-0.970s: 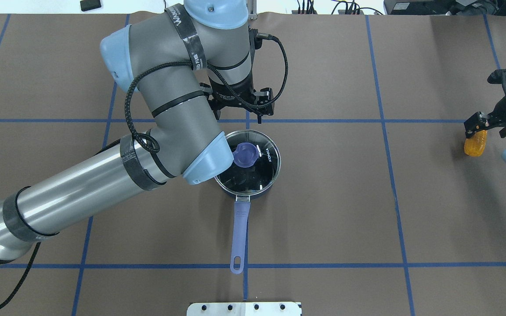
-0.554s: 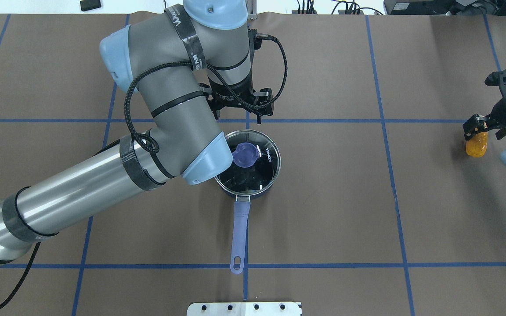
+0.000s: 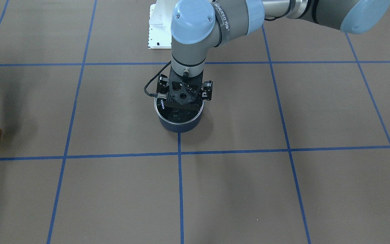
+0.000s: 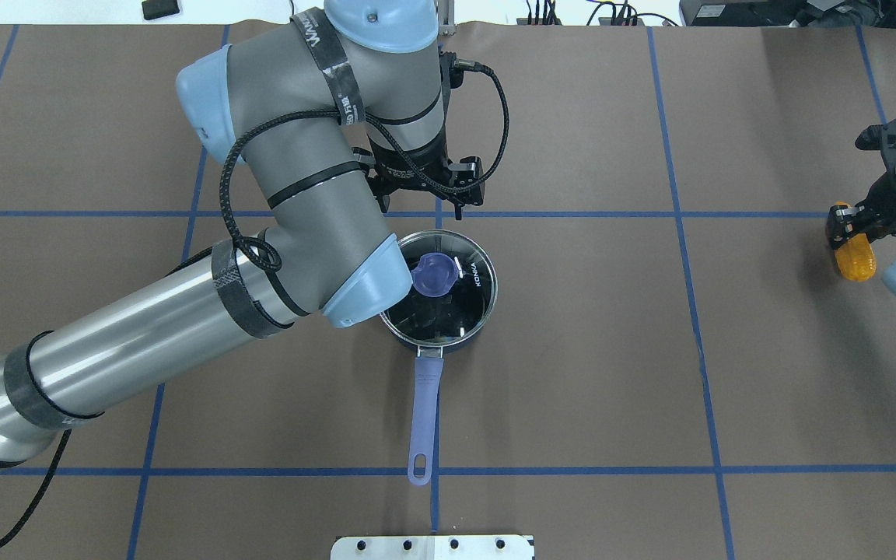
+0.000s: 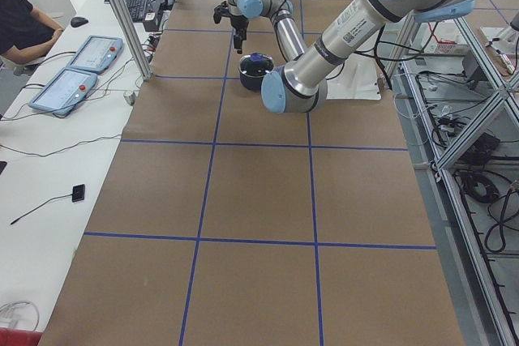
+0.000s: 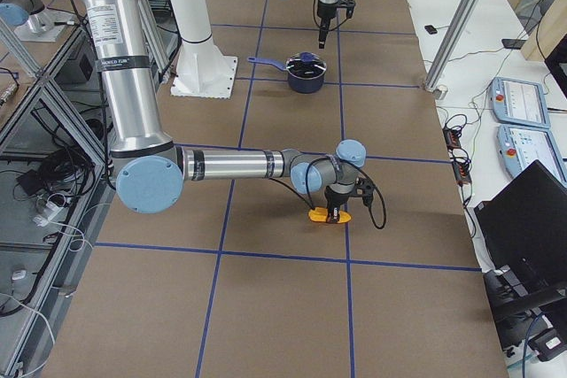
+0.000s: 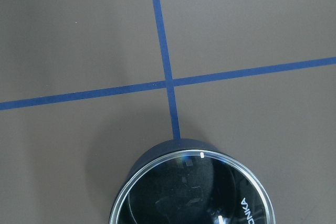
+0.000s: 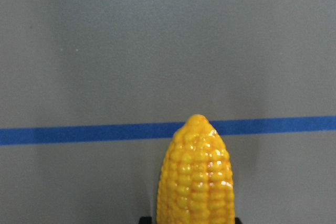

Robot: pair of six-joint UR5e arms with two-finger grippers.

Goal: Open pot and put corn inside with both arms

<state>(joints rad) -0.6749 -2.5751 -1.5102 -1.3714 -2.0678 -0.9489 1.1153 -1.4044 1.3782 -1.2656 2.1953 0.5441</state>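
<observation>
Alignment matters: the left gripper (image 4: pixel 426 198), wide open, hangs beyond the pot's (image 3: pixel 178 127) far rim and should centre over the lid knob (image 4: pixel 434 274) before descending, while the right gripper (image 4: pixel 850 227) grips the corn (image 4: pixel 857 263).

Right end effector (image 4: pixel 852 233), clamped on the corn cob (image 4: pixel 857 263), has shifted slightly left in the overhead view. The cob, previously hanging lower-left of the fingers, now points toward the near-right.
</observation>
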